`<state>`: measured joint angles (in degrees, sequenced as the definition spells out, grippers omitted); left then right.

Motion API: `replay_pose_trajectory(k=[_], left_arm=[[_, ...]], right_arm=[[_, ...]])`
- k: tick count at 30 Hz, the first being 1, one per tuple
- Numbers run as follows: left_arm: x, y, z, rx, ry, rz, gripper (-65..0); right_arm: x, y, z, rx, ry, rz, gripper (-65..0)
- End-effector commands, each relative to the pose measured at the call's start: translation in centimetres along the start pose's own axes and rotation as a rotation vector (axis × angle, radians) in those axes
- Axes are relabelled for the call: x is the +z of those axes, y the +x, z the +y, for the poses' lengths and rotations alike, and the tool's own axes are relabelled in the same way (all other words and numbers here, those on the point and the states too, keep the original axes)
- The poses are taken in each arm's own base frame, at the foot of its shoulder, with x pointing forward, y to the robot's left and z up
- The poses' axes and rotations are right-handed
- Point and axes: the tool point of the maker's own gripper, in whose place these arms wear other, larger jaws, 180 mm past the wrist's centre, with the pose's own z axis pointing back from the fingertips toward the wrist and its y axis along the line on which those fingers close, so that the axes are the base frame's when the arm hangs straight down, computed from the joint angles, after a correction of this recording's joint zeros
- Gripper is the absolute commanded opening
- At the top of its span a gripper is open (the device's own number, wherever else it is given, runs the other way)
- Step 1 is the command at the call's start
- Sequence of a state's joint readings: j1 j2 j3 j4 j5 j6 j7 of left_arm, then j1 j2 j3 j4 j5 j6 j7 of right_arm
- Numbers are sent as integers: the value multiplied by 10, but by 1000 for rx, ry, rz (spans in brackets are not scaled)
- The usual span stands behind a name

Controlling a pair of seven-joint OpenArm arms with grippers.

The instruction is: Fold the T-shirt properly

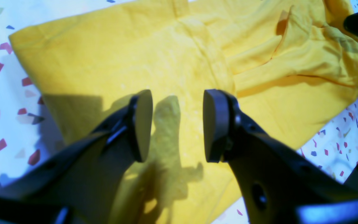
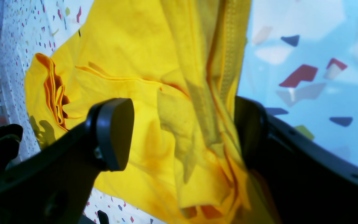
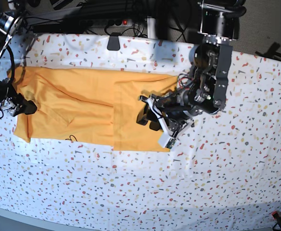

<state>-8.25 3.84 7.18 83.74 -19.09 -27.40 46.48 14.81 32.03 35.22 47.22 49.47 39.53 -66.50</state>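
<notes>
In the left wrist view the T-shirt [image 1: 172,62] is cut off by the top and bottom edges, and part of it is covered by the fingers [image 1: 143,124] of the left gripper [image 1: 177,124], which are blurred from closeness. In the right wrist view the shirt runs past the top and bottom edges, and one finger of the right gripper [image 2: 183,133] is partly hidden behind a hanging fold of cloth, so contact there cannot be judged. In the base view the right gripper [image 3: 27,107] is small, but its fingers can be made out, and the surface [image 3: 130,192] is cropped at the frame's edges.
</notes>
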Motion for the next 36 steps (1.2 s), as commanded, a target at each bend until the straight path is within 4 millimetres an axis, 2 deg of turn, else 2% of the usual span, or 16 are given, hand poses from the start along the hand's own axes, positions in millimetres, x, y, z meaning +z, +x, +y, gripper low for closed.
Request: replay_pose_trajectory(k=[1,2,4,9,16,21,27,33,36], left_arm=[[1,23,-5,-15,-16,-66,-388],[1,23,-5,-15,-16,-66,-388],[1,23,-5,-15,-16,-64,-388],[1,10,-2,-31,-3,5,-388],[8,1,26,-117,101,45,-388],[13,-5,34,-124,118,62,-388],[13,-22,29,-97,107,63,-388],[13,-23,29,-97,107,65,-388],[13,-23,29,-96,107,65,-388]], right_arm=[[6,2,-2,26,-18,24,-203],[6,2,-2,26,-18,25,-228],[6,2,-2,26,-18,24,-323],[6,3,-2,26,-18,20,-639],[6,8,-2,28,-17,-1,-650],[7,16,3,31,-2,-19,-650],[11,32,45,18,179,-23,-650],[20,58,83,61,310,-70,-650],[18,64,102,115,339,-72,-650]])
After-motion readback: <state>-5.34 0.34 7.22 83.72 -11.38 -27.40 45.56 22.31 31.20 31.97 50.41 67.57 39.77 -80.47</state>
